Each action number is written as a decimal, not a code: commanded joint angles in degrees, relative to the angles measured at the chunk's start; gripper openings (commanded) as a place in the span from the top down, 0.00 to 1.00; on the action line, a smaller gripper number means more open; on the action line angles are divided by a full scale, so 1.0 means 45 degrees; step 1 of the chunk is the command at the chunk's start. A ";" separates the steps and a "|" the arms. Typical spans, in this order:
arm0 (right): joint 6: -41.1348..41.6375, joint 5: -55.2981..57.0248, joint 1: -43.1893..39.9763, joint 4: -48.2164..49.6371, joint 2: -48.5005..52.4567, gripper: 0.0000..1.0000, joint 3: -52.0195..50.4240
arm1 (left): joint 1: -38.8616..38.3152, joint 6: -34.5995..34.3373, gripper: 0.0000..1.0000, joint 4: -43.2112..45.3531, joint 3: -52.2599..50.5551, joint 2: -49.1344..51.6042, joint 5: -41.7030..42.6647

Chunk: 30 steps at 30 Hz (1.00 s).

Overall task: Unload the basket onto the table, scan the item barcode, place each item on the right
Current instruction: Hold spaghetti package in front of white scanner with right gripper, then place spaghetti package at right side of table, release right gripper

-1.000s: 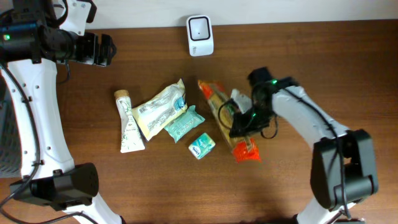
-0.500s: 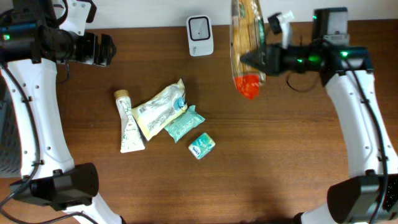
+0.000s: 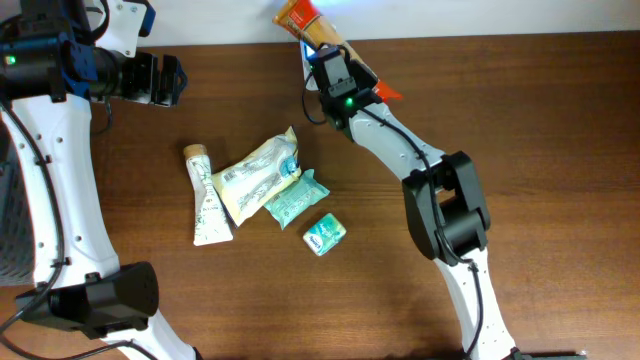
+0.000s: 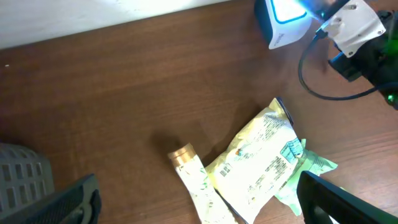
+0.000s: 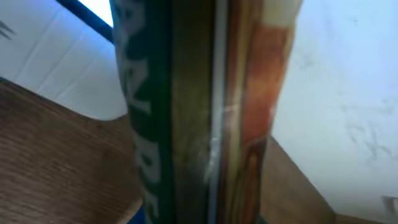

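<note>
Orange-and-green packet (image 3: pixel 298 16) is clamped in the right gripper (image 3: pixel 332 62) and held above the scanner (image 4: pixel 283 22), which glows blue at the far edge of the tabletop (image 3: pixel 540 130). The step in hand is presentation. The barcode is not discernible, but the next move likely calls for setting the packet down on the right of the tabletop. Left gripper (image 3: pixel 168 80) stands wide and empty. Count: one scanner and one held packet. Four items lie mid-tabletop: tube (image 3: pixel 207 200), cream pouch (image 3: pixel 258 175), teal pouch (image 3: pixel 295 198), small sachet (image 3: pixel 324 233).

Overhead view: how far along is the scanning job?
Done: the orange-green packet is off the table, gripped in the right tool. In hand: it's held at the scanner, which glows blue. Left: tube, yellow pouch, teal pack and small packet lie there, maybe next.
</note>
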 commanded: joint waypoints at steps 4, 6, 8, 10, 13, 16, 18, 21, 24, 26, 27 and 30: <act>-0.0160 0.2453 0.0223 0.0364 -0.0704 0.96 0.0695 | 0.0024 0.0199 0.01 0.0019 0.0010 -0.0019 0.0063; -0.0427 0.2715 0.0330 0.0355 -0.0806 0.96 0.0695 | 0.0024 0.0194 0.01 0.0019 0.0010 -0.0019 0.0063; -0.0126 0.2346 0.0461 -0.0175 -0.1370 0.96 0.0695 | 0.0024 0.0199 0.01 0.0019 0.0010 -0.0019 0.0063; 0.2293 0.0034 0.0287 -0.2613 -0.3211 0.96 0.0695 | 0.0024 0.0194 0.01 0.0019 0.0010 -0.0019 0.0063; 0.5678 -0.4109 -0.0296 -0.6611 -0.6387 0.96 0.0699 | 0.0024 0.0199 0.01 0.0019 0.0010 -0.0019 0.0063; 0.7645 -0.5770 -0.2268 -1.1788 -0.8976 0.96 0.0699 | 0.0024 0.0194 0.01 0.0019 0.0010 -0.0019 0.0063; 0.7635 -0.5765 -0.3934 -1.4076 -0.8869 0.96 0.0447 | 0.0024 0.0199 0.01 0.0019 0.0010 -0.0019 0.0063; 0.5503 -0.5785 -0.6256 -1.3474 -0.7966 0.96 -0.3060 | 0.0024 0.0199 0.01 0.0015 0.0010 -0.0019 0.0063; 0.4328 -0.5775 -0.7354 -1.0321 -0.7436 0.96 -0.6732 | 0.0024 0.0199 0.01 0.0015 0.0010 -0.0019 0.0063; 0.4250 -0.5780 -0.7703 -0.9544 -0.7368 0.62 -0.7645 | 0.0024 0.0199 0.01 0.0015 0.0010 -0.0019 0.0063; 0.4357 -0.5799 -0.7708 -0.9554 -0.7378 0.37 -0.7611 | 0.0024 0.0194 0.01 0.0019 0.0010 -0.0019 0.0063; 0.4915 -0.8461 -0.7708 -1.2109 -0.7378 0.16 -0.4643 | 0.0024 0.0194 0.01 0.0015 0.0010 -0.0019 0.0063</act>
